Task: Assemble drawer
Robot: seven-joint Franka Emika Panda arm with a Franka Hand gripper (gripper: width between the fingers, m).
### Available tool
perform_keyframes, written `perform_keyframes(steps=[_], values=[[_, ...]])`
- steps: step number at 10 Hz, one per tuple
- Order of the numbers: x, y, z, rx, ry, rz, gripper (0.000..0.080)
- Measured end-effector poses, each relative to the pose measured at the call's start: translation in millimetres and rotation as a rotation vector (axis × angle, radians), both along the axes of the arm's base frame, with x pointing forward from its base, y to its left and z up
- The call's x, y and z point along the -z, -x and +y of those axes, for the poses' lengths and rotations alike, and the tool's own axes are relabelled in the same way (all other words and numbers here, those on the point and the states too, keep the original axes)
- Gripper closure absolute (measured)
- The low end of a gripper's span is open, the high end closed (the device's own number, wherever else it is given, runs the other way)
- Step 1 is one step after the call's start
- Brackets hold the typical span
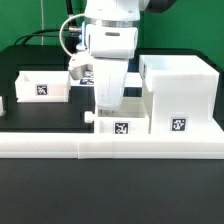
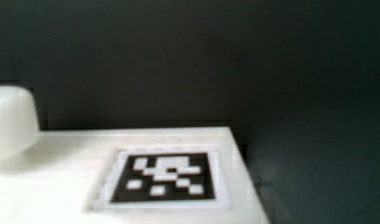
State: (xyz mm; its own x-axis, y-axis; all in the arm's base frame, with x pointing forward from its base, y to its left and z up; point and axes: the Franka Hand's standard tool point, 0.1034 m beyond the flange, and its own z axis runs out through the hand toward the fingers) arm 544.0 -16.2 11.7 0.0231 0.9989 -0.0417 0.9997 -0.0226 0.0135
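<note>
**Black table, gripper low over the nearer drawer tray**

A black table top (image 1: 50,118) carries everything, with a green wall behind it. Nearest the exterior camera, a long low white border wall (image 1: 60,148) runs across the whole width of the picture.

Just behind it, near the middle, sits a small white plastic knobbed tray (image 1: 138,120). Its black-and-white square tag (image 1: 122,127) faces the camera, and its round white knob (image 1: 90,117) sticks out toward the exterior view's left. Right against this tray, on the exterior view's right, stands the large white boxy plastic casing (image 1: 180,85). It is taller than the tray, open at the top, and has its own casing tag (image 1: 178,125) low on the front.

The white two-finger gripper (image 1: 108,102) hangs straight down at the small tray, and its lower end meets the tray's top edge in the picture. The fingertips do not show, but they are nearly closed; I cannot tell whether they touch the tray.

The wrist view shows a blurred white tagged face (image 2: 62,150) close below the camera, with the black table beyond it. A rounded white shape (image 2: 9,120) sits at the picture's edge, and I cannot tell what it is.

Farther back, on the exterior view's left, a second white plastic tray (image 1: 60,92) lies well apart from the first, its tag also toward the camera.
</note>
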Motion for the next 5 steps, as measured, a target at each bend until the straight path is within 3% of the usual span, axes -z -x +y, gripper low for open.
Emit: perform_keyframes(steps=[5], values=[[1.0,-0.6,6.0,0.015,-0.007,-0.037,0.0757]])
